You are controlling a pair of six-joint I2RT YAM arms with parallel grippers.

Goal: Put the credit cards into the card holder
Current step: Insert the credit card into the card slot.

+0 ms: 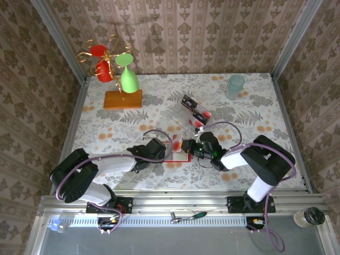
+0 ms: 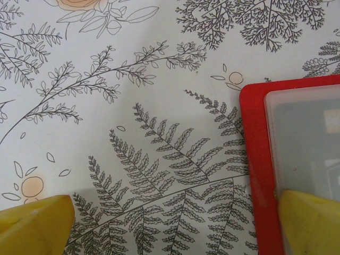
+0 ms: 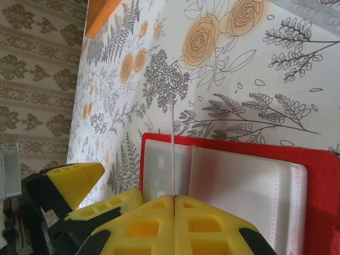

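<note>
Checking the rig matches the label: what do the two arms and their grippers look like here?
Both the left arm and right arm have white links and bulky black joints, each trailed by a lilac cable. A green light glows at the right wrist. The left gripper and right gripper carry yellow plastic fingers, the right's with recessed pockets.

The left arm [image 1: 111, 162] and right arm [image 1: 249, 156] are wearing white shells over black joints, each trailing a lilac cable. The right gripper [image 3: 173, 199] is showing yellow, pocketed fingers [image 3: 159, 212] on black mounts.
</note>
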